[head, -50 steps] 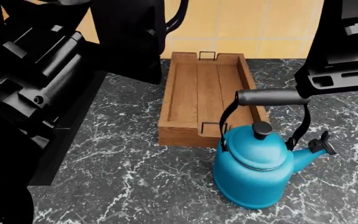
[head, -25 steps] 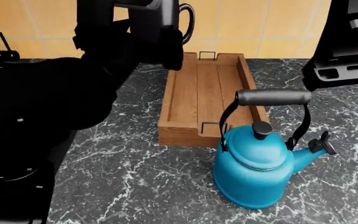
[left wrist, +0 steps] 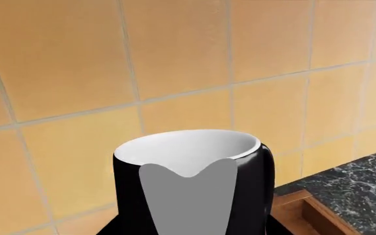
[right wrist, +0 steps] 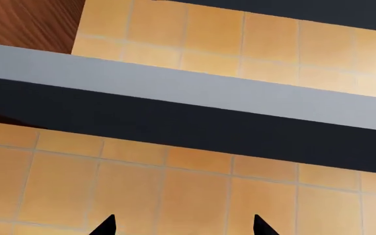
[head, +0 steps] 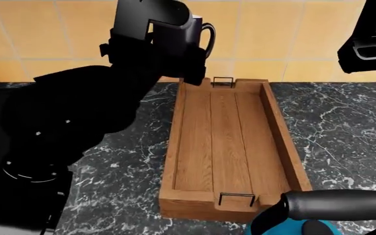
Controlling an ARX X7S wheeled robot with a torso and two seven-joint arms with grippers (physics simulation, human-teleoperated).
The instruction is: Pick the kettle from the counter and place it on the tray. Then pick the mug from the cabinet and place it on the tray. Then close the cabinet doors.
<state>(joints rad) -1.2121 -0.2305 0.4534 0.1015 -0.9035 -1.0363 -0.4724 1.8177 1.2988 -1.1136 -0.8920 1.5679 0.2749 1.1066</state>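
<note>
While the mug (head: pixel 186 34) is held clamped in the left gripper (head: pixel 175 46), it is carried above the tray's (head: pixel 276 132) far end, apparently just off its far-left corner. The tray's long axis runs away from the robot. The kettle (head: pixel 332 215) stands on the counter (head: pixel 123 161) at the near end. The right gripper (right wrist: pixel 181 226) is seen spread, empty.
</note>
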